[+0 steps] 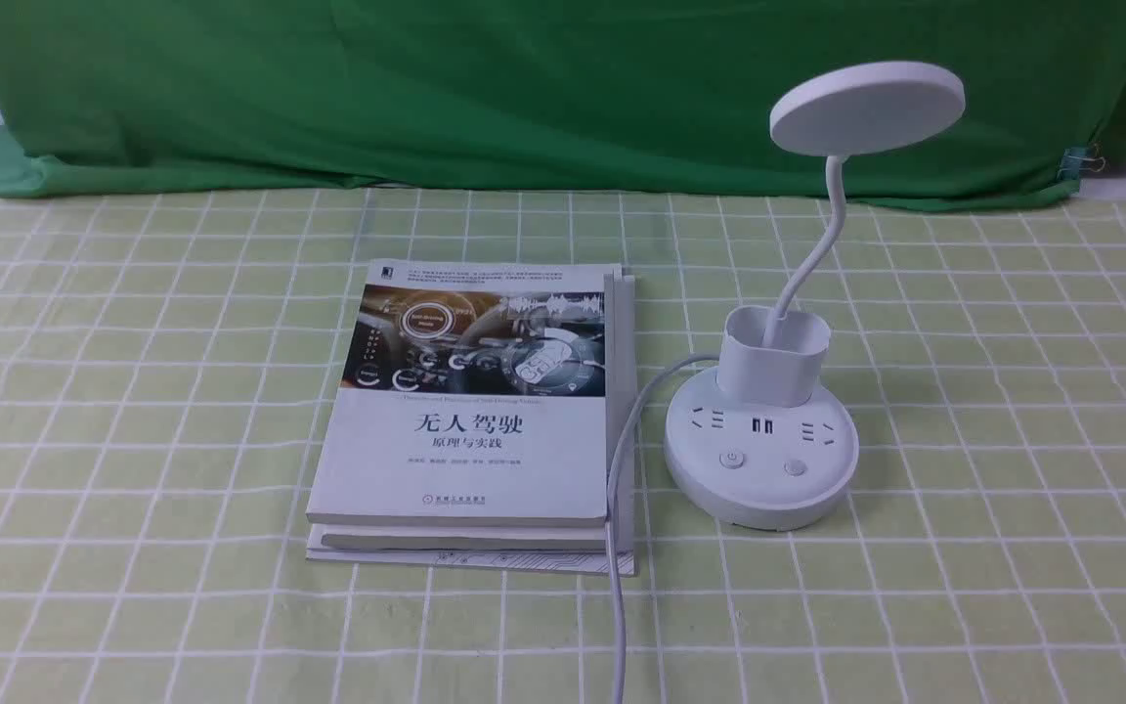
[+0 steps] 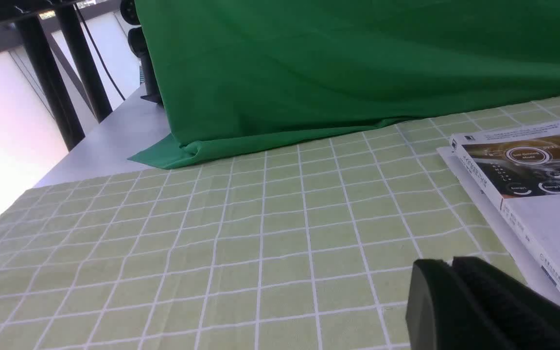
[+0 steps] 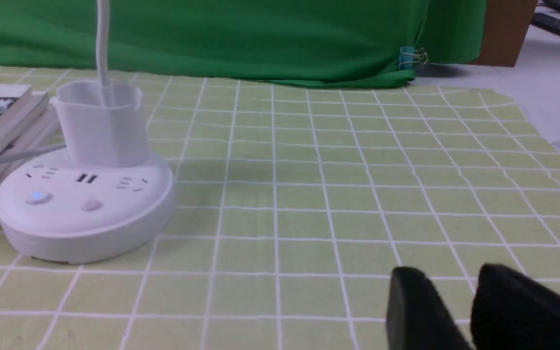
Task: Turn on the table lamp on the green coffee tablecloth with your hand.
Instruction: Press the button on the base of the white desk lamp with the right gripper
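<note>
The white table lamp stands on the pale green grid tablecloth, right of centre, its disc head unlit on a bent neck. Two buttons show on its base. In the right wrist view the lamp shows a faint blue glow on one button. My right gripper is open and empty, low over the cloth, well apart from the lamp. My left gripper is shut and empty, over the cloth beside the books. Neither arm shows in the front view.
A stack of books lies left of the lamp, also in the left wrist view. The lamp's white cable runs over the books toward the front edge. A dark green backdrop with a binder clip closes the back.
</note>
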Motion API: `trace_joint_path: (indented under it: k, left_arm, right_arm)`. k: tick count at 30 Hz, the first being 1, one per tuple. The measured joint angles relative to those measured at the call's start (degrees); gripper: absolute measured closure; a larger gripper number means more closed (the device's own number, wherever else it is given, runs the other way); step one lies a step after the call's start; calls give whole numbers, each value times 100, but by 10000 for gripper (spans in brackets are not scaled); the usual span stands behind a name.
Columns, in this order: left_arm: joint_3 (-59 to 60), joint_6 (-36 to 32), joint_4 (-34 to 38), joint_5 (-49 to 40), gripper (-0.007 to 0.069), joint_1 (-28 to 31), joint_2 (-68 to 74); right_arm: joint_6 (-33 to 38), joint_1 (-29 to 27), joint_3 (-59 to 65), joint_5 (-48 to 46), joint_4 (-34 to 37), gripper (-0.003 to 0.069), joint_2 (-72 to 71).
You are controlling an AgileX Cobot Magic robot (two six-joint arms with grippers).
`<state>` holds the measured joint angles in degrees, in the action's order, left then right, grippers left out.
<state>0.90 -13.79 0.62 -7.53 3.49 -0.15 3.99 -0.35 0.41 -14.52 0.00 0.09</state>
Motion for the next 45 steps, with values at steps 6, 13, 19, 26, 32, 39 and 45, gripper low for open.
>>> trace_joint_path:
  k: [6, 13, 19, 26, 32, 39, 45]
  left_arm:
    - [0, 0, 0, 0, 606, 0, 0]
    - [0, 0, 0, 0, 606, 0, 0]
    - [0, 0, 0, 0, 606, 0, 0]
    - [0, 0, 0, 0, 606, 0, 0]
    - [0, 0, 0, 0, 606, 0, 0]
    - [0, 0, 0, 0, 606, 0, 0]
    - [0, 0, 0, 0, 606, 0, 0]
  right_arm:
    - [0, 0, 0, 0, 0, 418, 0]
    - [0, 0, 0, 0, 0, 418, 0]
    - [0, 0, 0, 0, 0, 414, 0]
    - [0, 0, 0, 0, 0, 414, 0]
    - [0, 0, 0, 0, 0, 414, 0]
    - [0, 0, 0, 65, 0, 414, 0]
    - [-1547, 0, 0, 719, 708, 414, 0]
